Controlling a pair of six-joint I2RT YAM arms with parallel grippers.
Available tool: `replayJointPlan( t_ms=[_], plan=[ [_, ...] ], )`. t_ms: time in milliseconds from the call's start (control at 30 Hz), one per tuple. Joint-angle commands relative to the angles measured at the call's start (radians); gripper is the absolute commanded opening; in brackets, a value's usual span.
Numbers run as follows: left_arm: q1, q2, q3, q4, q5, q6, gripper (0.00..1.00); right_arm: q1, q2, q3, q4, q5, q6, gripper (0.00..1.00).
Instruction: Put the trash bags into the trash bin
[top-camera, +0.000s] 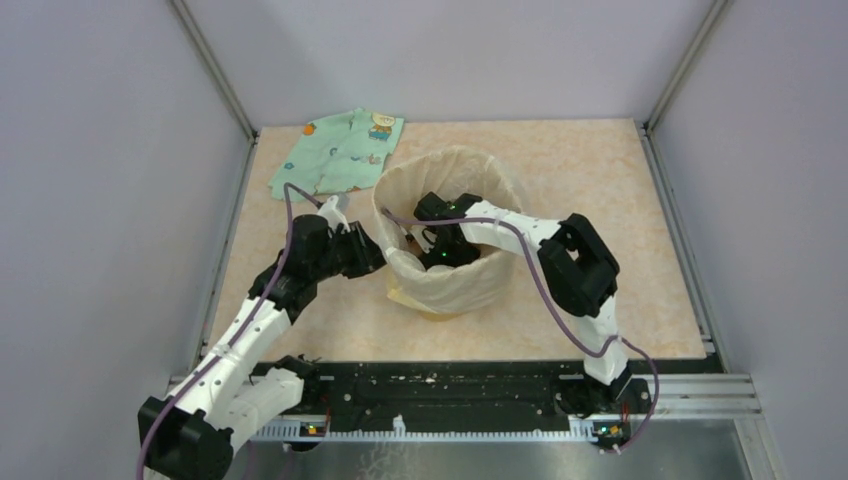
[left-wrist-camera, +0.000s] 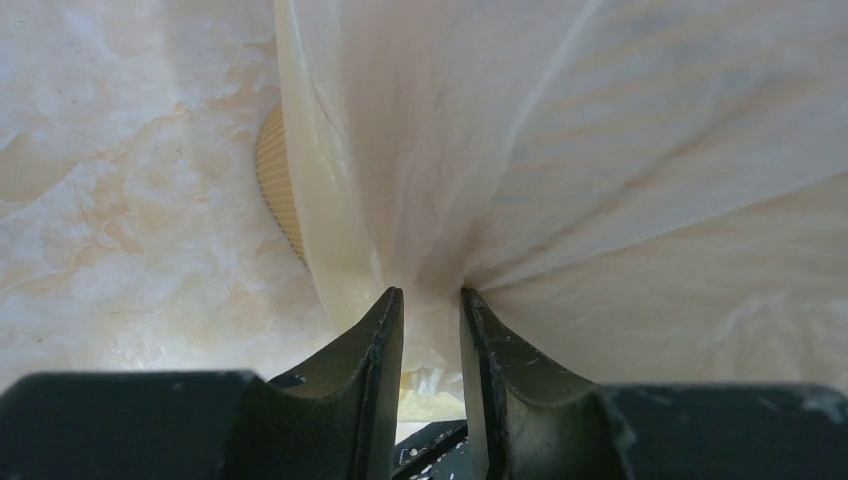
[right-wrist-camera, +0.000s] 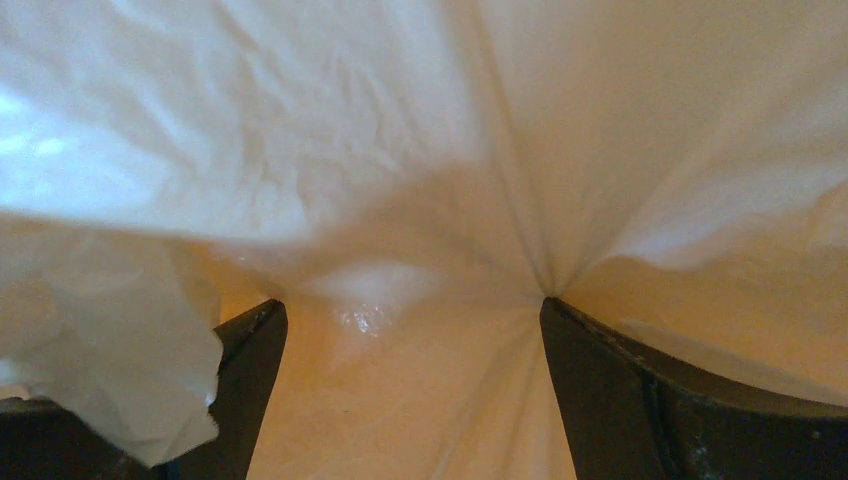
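Note:
The cream translucent trash bag (top-camera: 455, 285) is draped over and into the trash bin, covering its rim and sides. Only a sliver of the orange-yellow bin (top-camera: 399, 295) shows low on its left. In the left wrist view the bin's ribbed band (left-wrist-camera: 278, 190) shows beside the bag (left-wrist-camera: 560, 150). My left gripper (top-camera: 378, 258) is at the bin's left outer side, partly open at the bag (left-wrist-camera: 432, 305). My right gripper (top-camera: 432, 243) reaches down inside the bin. It is open (right-wrist-camera: 413, 320), with its jaws wide apart against the bag lining (right-wrist-camera: 400, 120).
A mint-green patterned cloth (top-camera: 340, 152) lies flat at the back left of the table, behind the left arm. Grey walls close in the table on three sides. A black rail (top-camera: 450, 385) runs along the near edge.

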Motion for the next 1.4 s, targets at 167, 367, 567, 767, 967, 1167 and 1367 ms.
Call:
replayJointPlan(
  t_ms=[167,367,567,767,967,1167,1367],
  plan=[
    [-0.006,0.01,-0.013,0.027,0.013,0.004,0.34,0.0,0.046,-0.011,0.131,0.1,0.032,0.97],
    [-0.006,0.012,-0.014,0.028,0.009,0.005,0.34,-0.003,0.026,-0.068,0.188,0.073,0.051,0.97],
    [-0.006,0.0,-0.004,0.019,0.003,0.005,0.34,-0.014,-0.008,-0.119,0.275,0.068,0.106,0.97],
    [-0.005,-0.006,0.002,0.014,0.002,0.004,0.35,-0.011,0.003,-0.125,0.295,0.076,0.155,0.98],
    [-0.006,0.002,0.005,0.017,0.004,0.003,0.35,-0.01,0.008,-0.065,0.254,0.124,0.18,0.99],
    [-0.006,0.01,0.005,0.025,0.005,-0.001,0.35,-0.01,-0.003,0.01,0.197,0.137,0.174,0.99],
    [-0.006,-0.015,0.059,-0.031,-0.04,0.023,0.36,-0.011,0.019,0.047,0.151,0.149,0.162,0.99]
  ],
)
